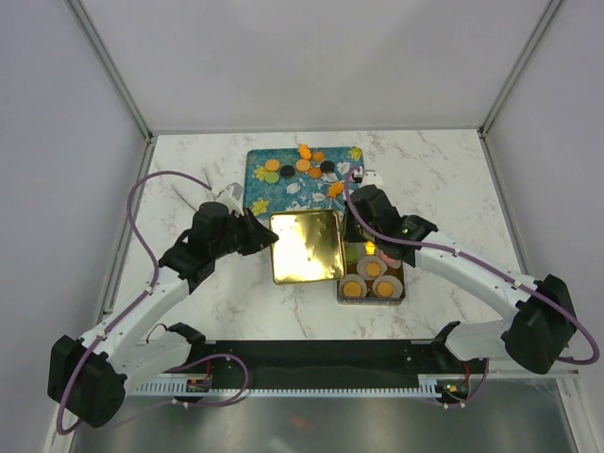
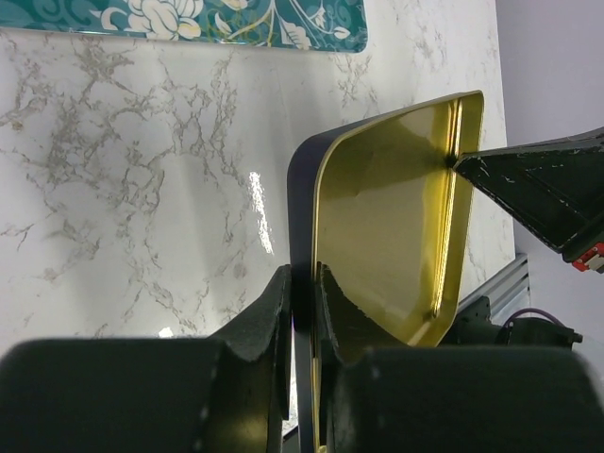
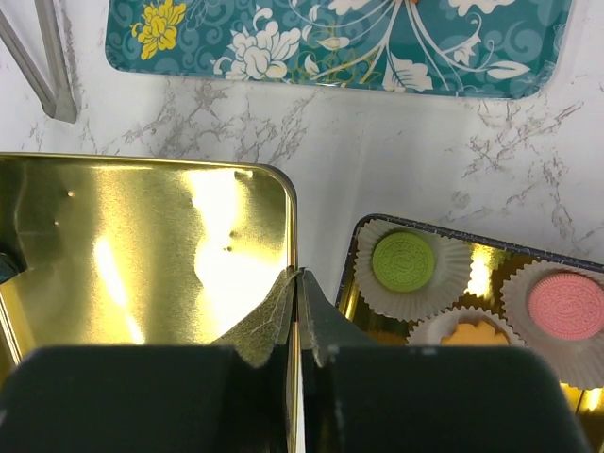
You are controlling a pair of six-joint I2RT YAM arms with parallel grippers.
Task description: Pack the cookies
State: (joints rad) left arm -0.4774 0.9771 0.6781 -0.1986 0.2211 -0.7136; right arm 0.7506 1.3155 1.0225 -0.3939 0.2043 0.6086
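Loose cookies (image 1: 304, 165), orange, black and green, lie on a teal flowered tray (image 1: 260, 184) at the back. A gold tin (image 1: 396, 294) at right holds cookies in white paper cups: green (image 3: 404, 261), pink (image 3: 566, 304) and orange (image 3: 470, 332). The tin's lid (image 1: 305, 247) is gold side up between the arms. My left gripper (image 2: 302, 283) is shut on the lid's left rim (image 2: 396, 208). My right gripper (image 3: 299, 283) is shut on its right rim (image 3: 142, 245), just left of the tin. In the top view the right arm hides part of the tin.
Metal tongs (image 3: 47, 75) lie on the marble left of the tray, behind my left gripper (image 1: 267, 236). The small white object (image 1: 374, 176) by the tray's right end is part of my right gripper. The tin stands close to the right of my right gripper (image 1: 345, 236).
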